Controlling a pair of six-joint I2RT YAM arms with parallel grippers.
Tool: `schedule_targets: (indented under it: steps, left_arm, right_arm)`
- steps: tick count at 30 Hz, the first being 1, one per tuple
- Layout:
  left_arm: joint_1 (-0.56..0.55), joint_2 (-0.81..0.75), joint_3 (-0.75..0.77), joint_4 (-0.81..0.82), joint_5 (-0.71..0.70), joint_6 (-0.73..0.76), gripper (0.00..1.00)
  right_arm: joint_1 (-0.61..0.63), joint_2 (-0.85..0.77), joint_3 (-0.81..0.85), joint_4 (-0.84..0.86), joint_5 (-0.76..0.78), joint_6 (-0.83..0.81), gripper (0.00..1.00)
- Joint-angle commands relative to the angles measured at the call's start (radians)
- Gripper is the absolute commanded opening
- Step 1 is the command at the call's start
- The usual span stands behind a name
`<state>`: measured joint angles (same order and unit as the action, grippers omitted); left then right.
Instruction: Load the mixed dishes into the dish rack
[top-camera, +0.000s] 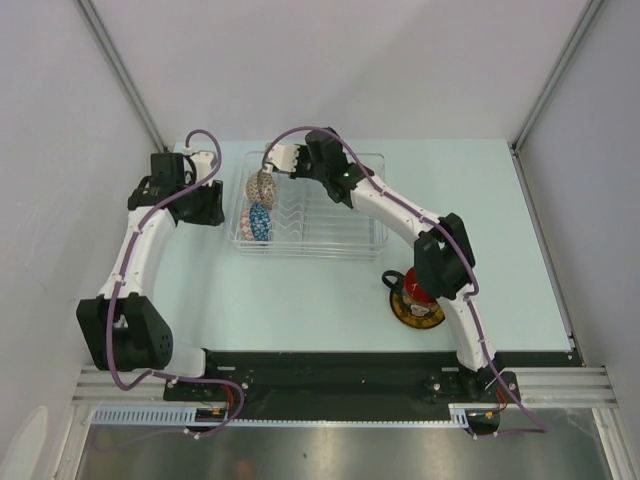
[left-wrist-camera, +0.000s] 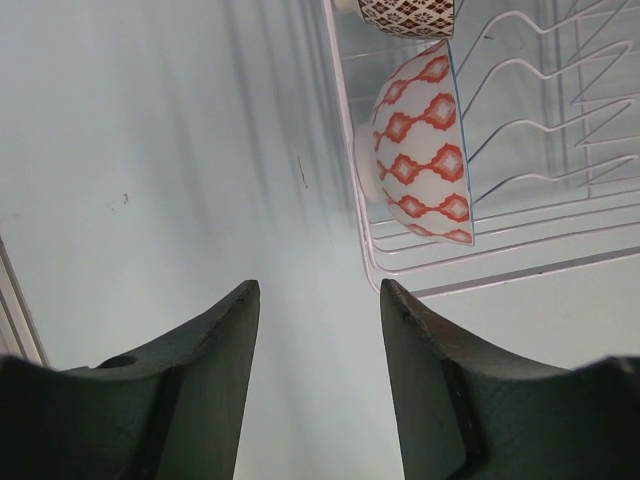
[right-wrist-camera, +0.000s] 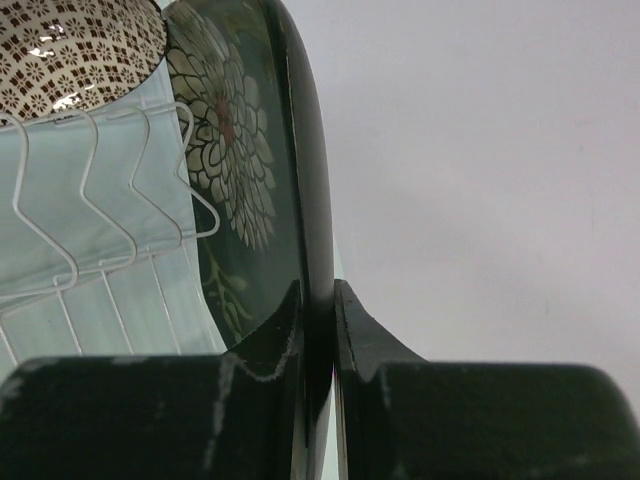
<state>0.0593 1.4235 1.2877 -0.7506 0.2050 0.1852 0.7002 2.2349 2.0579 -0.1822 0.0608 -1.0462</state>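
The left claw (left-wrist-camera: 320, 290) hangs well above the bare counter (top-camera: 300, 300). Its two dark fingers are partly open with nothing between them. It sits just outside the 9 o'clock end of the dish rack (top-camera: 340, 215) and does not touch it.

Two bowls stand on edge inside that end of the clear rack, among the white wire dividers. The beige lattice-patterned bowl (top-camera: 262, 186) is at about 10 o'clock. The bowl with a red diamond pattern (left-wrist-camera: 425, 150) is at about 8 o'clock, beside the rack's left wall. In the top view the two bowls are close together, and whether they touch cannot be told.

The right arm reaches across the rack toward its 11 o'clock corner. In the right wrist view the right claw (right-wrist-camera: 318, 288) is pinched tight on the rim of the black square floral plate (right-wrist-camera: 235, 150). The plate is held upright on edge, its pale flower pattern facing the dividers. The brown patterned inside of the lattice bowl shows just past it at 10 o'clock. Whether the plate's lower edge rests in the rack cannot be told.

Well apart from the rack, at about 4 o'clock from it, the dark floral mug with red inside (top-camera: 415, 288) stands on the yellow round saucer (top-camera: 420, 315). Both are partly hidden by the right arm.
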Motion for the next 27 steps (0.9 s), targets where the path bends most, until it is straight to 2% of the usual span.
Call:
schedule_targets:
  steps: [1, 7, 17, 18, 19, 22, 27]
  left_arm:
    - [0.013, 0.003, 0.009, 0.010, 0.033, 0.016, 0.56]
    - [0.023, 0.008, -0.001, 0.011, 0.043, 0.016, 0.56]
    - [0.036, 0.006, -0.007, 0.007, 0.048, 0.022, 0.56]
    - [0.037, 0.006, -0.007, 0.008, 0.050, 0.022, 0.56]
    - [0.039, 0.006, -0.007, 0.008, 0.050, 0.022, 0.56]
    - [0.039, 0.006, -0.007, 0.008, 0.051, 0.020, 0.56]
    - [0.040, 0.006, -0.004, 0.011, 0.057, 0.016, 0.56]
  right_arm:
    - [-0.002, -0.018, 0.125, 0.225, -0.024, 0.018, 0.00]
    - [-0.002, 0.040, 0.159, 0.224, -0.013, 0.038, 0.00]
    - [0.019, 0.097, 0.105, 0.274, 0.023, -0.006, 0.01]
    - [0.022, 0.100, 0.099, 0.295, 0.033, -0.023, 0.05]
    - [0.027, 0.101, 0.090, 0.302, 0.037, -0.034, 0.14]
    - [0.045, 0.103, 0.064, 0.329, 0.053, -0.051, 0.27]
    - [0.073, 0.098, 0.027, 0.362, 0.063, -0.055, 0.38]
